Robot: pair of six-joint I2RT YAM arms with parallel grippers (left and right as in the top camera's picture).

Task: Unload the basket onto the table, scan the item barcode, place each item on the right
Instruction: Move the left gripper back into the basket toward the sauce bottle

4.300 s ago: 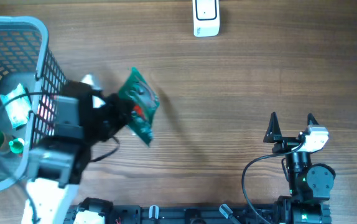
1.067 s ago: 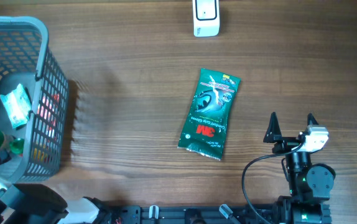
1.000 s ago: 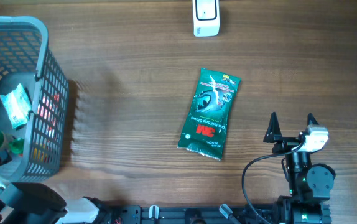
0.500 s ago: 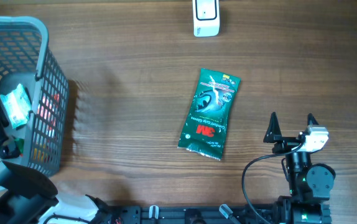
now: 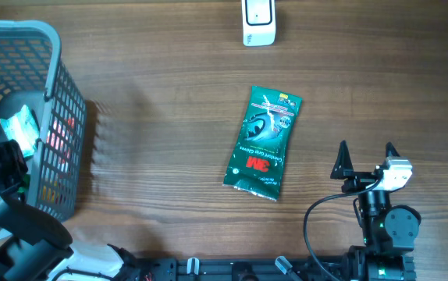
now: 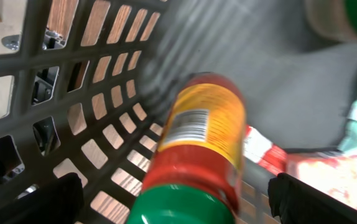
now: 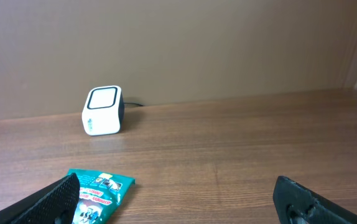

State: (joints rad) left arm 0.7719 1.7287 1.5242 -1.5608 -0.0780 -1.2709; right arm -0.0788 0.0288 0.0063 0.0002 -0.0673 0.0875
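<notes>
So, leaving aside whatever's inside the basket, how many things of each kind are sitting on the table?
Grey basket: 1
White scanner box: 1
Green packet: 1
Total: 3

green packet [image 5: 261, 143], grey basket [image 5: 21, 31] — white scanner [image 5: 258, 22]

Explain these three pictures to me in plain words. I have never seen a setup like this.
Two robot arms work at a wooden table. The overhead picture looks straight down; the other two come from cameras on each arm's wrist. On the table lie a green packet and a white scanner; a grey basket stands at the left. The left fingers are spread wide inside the basket near a red and yellow bottle. The right fingers are open too, facing the scanner. Nothing is held.
</notes>
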